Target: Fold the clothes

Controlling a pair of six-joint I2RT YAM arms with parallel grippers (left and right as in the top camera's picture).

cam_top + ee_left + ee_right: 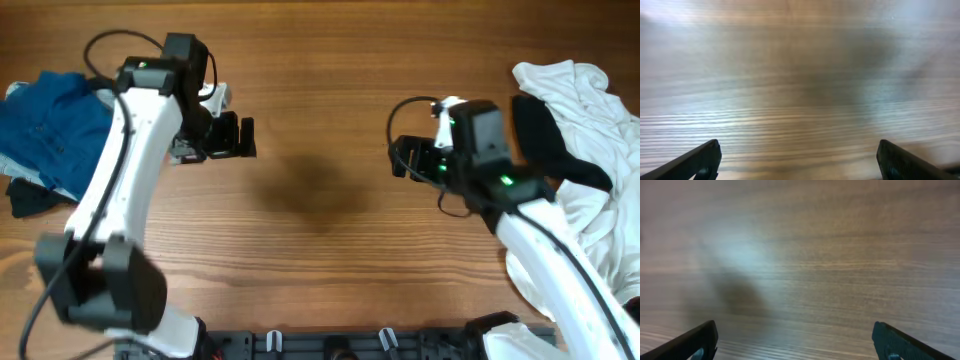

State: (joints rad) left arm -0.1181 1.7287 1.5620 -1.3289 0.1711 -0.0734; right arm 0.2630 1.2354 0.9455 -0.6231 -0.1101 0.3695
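A deep-blue shirt [45, 130] lies crumpled at the table's left edge, with a black garment [35, 197] under its near side. White garments [590, 150] with a black piece [550, 140] are piled at the right edge. My left gripper [243, 138] is open and empty over bare wood, right of the blue shirt; its wrist view [799, 160] shows only wood between the fingers. My right gripper [398, 158] is open and empty over bare wood, left of the white pile; its wrist view [795, 340] shows only wood.
The wooden table [320, 80] spans the overhead view. A black rail with clips [340, 345] runs along the near edge. The arms' shadow falls on the table's middle.
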